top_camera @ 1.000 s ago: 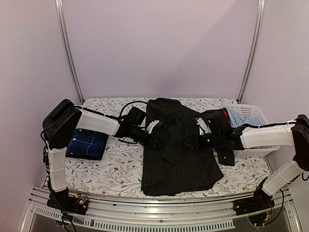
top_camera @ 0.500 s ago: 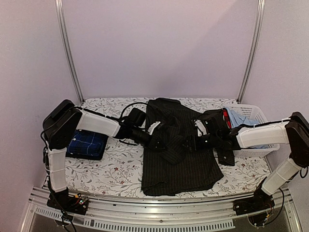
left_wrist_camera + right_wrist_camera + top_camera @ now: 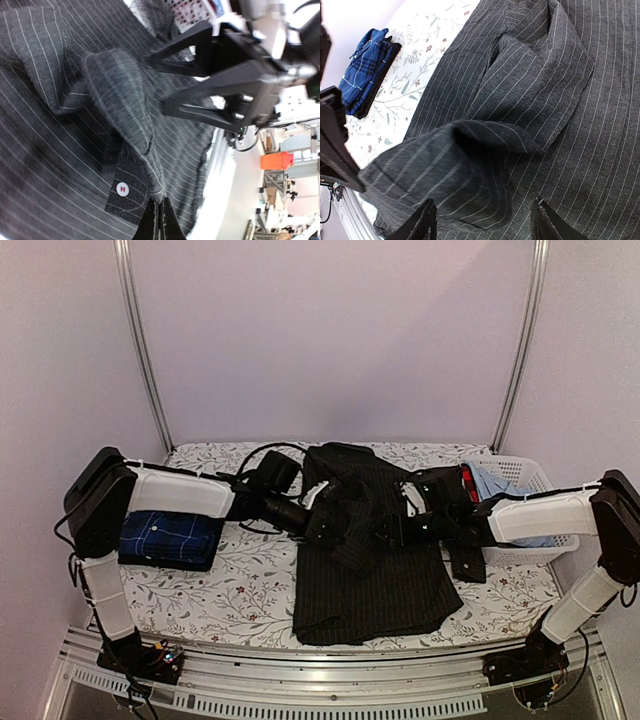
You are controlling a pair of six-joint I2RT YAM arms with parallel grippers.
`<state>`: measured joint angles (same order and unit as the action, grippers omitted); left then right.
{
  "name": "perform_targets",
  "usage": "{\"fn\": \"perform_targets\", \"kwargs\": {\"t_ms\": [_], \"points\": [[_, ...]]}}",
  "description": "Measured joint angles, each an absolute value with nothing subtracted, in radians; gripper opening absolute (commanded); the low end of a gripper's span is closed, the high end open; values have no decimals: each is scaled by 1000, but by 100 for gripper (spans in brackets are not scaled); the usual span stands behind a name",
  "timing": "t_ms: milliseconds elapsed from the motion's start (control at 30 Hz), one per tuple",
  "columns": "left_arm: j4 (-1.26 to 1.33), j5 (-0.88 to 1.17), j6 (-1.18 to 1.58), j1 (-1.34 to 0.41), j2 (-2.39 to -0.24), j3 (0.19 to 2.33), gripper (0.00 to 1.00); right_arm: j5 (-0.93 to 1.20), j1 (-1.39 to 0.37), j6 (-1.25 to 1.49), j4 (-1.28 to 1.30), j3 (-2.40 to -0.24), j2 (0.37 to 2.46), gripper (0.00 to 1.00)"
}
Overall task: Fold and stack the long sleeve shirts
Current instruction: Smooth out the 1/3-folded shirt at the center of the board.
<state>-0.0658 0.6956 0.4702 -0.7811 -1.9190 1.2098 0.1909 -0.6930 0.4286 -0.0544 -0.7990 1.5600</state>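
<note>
The black pinstriped shirt (image 3: 365, 580) is lying flat on the table (image 3: 250, 590), hem nearest. Over its middle, the left gripper (image 3: 160, 207) is pinching the sleeve cuff (image 3: 132, 192), fingers pressed together. The right gripper (image 3: 484, 207) is hovering with fingers spread, seemingly touching nothing. The folded navy shirt (image 3: 170, 538) is resting at left, with a white basket (image 3: 528, 478) far right.

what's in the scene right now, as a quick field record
black pinstripe shirt: spread mid floral table, sleeve bunched across its middle
navy checked shirt: folded, table's left side
left hand: shut on the black pinstripe shirt's cuff
right hand: open over the sleeve
basket: white, far right, light blue cloth inside
</note>
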Motion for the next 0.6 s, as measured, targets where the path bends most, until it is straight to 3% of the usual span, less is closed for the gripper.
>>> {"fn": "perform_targets", "kwargs": {"t_ms": [367, 600], "points": [[-206, 595, 642, -786, -1649, 1028, 0, 137, -693, 447, -44, -946, 1647, 63], [-347, 552, 618, -809, -1609, 1077, 0, 128, -675, 458, -14, -1021, 1725, 63]]}}
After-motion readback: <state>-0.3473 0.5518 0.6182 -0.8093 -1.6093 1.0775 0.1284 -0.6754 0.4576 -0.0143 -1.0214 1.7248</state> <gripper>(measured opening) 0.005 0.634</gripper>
